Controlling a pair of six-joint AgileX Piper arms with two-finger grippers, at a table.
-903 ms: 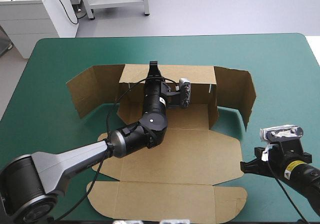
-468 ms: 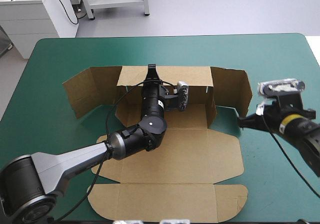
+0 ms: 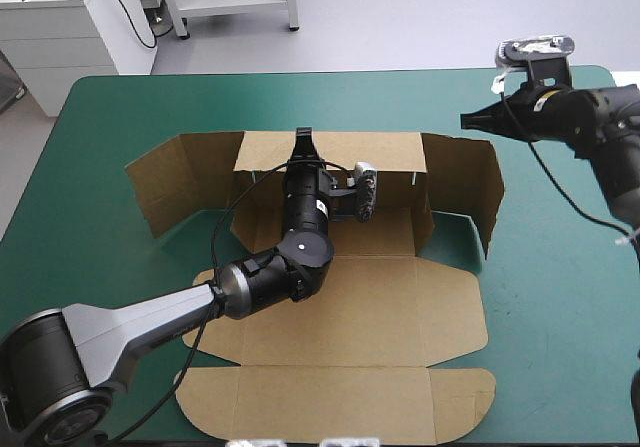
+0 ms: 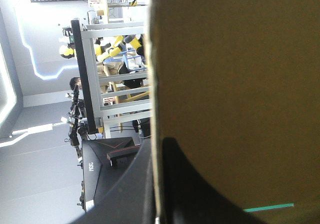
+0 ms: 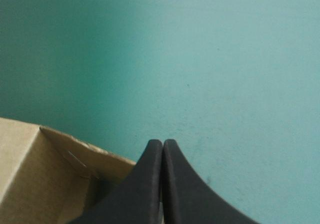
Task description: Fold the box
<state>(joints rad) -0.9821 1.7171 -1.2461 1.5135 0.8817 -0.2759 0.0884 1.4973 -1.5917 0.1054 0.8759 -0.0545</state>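
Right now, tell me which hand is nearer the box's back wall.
Left. The left hand is shut on the back wall of the box; the right hand, shut, hangs over the teal-green cover beyond the right flap.

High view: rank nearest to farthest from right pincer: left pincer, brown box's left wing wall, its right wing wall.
1. Right wing wall of the brown board box, right side.
2. Left pincer, at back wall.
3. Left wing wall, far left.

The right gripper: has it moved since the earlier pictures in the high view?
Yes. The right gripper has gone from the near right part of the table toward its far edge, now beyond the raised right flap of the box.
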